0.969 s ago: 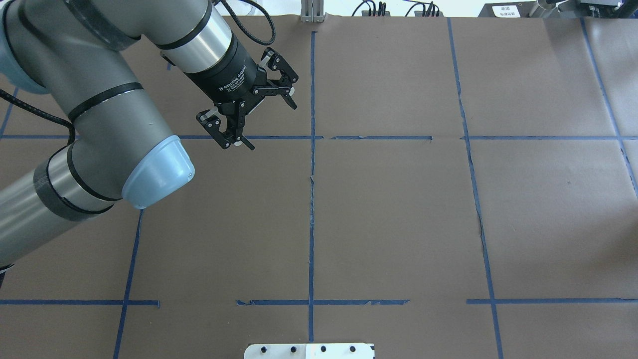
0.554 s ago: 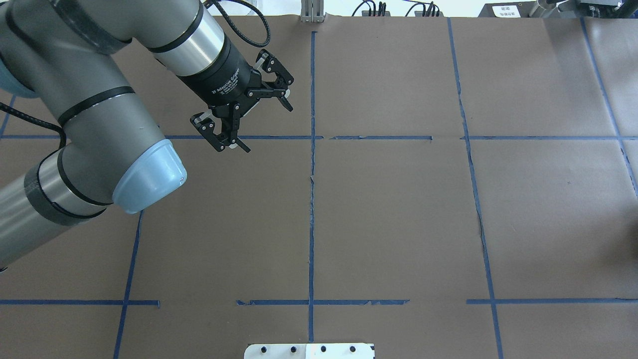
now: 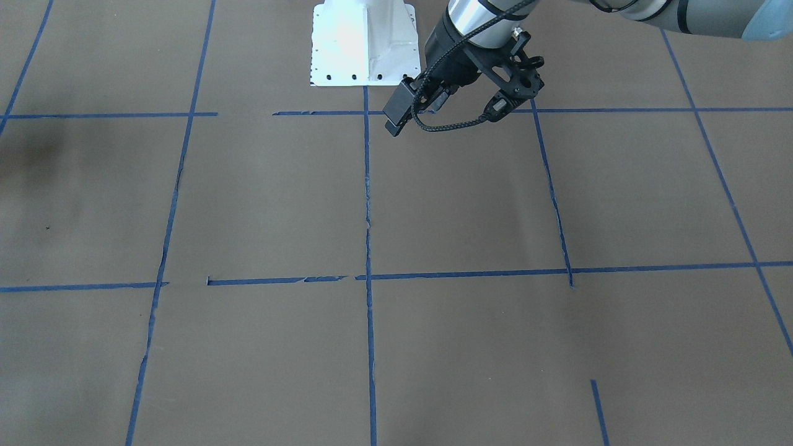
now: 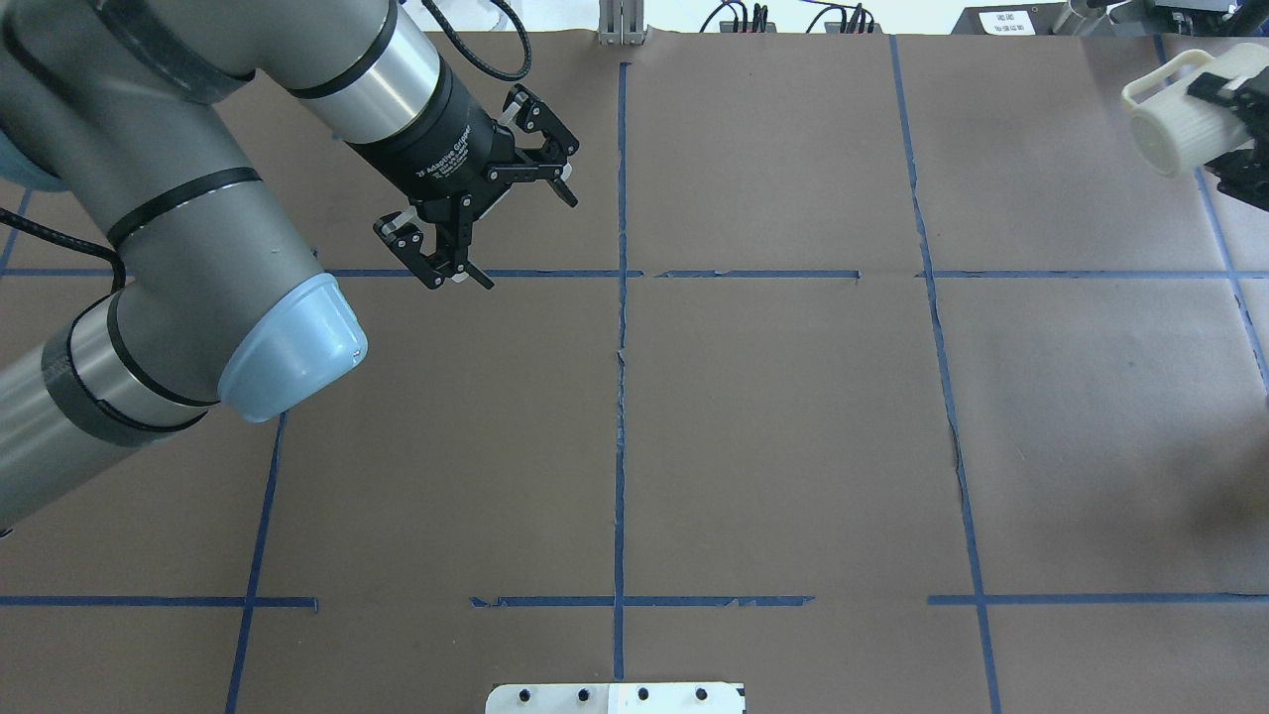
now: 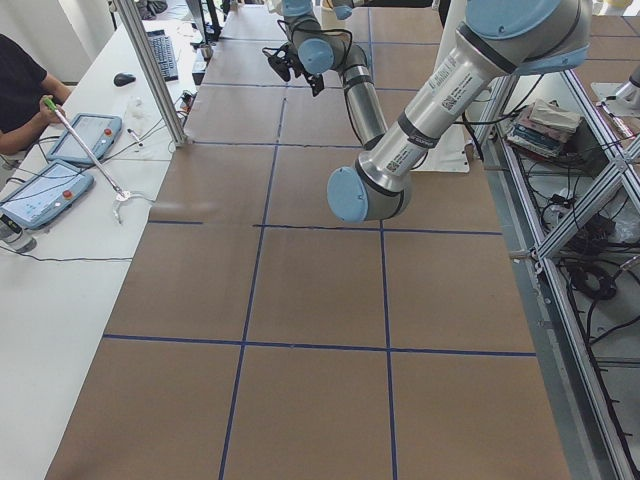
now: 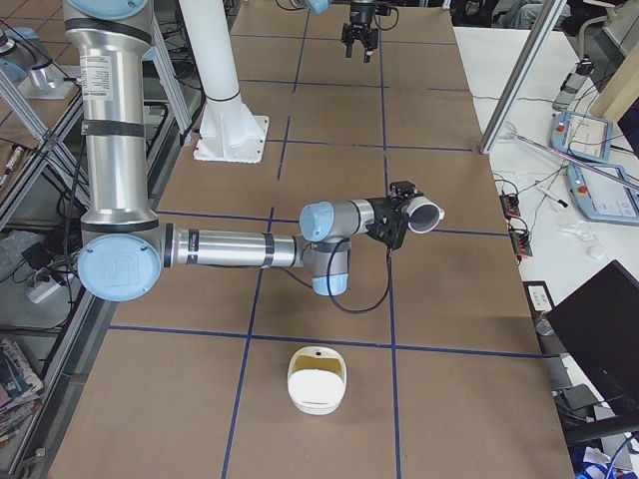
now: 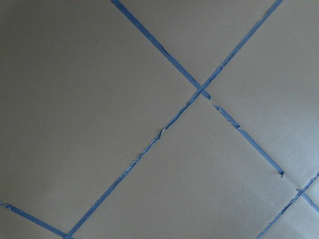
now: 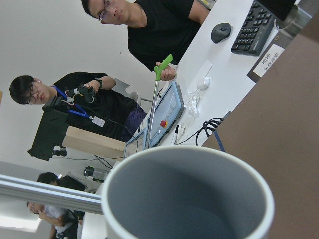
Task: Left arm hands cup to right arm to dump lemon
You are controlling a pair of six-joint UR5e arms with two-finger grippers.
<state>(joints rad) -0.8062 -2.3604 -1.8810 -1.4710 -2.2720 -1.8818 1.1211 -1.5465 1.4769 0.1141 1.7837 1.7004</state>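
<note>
Cup point(image 4: 1170, 114) looks rigid, slick, light; right gripper point(image 4: 1227, 124) pinches its body, we'd grip firmly for tipping. Left gripper point(image 4: 476, 223) spread, empty.

The left hand point(image 4: 528, 243) hangs spread wide above the table point(image 4: 773, 426) while the right hand point(image 4: 1221, 134) grips the sideways cup point(image 4: 1168, 124)

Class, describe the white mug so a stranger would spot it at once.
On the blue-taped brown table, follow the right arm to its tool. The white mug is clamped there, off the table, tipped sideways. Its loop handle sets it apart from the white container on the table.
</note>
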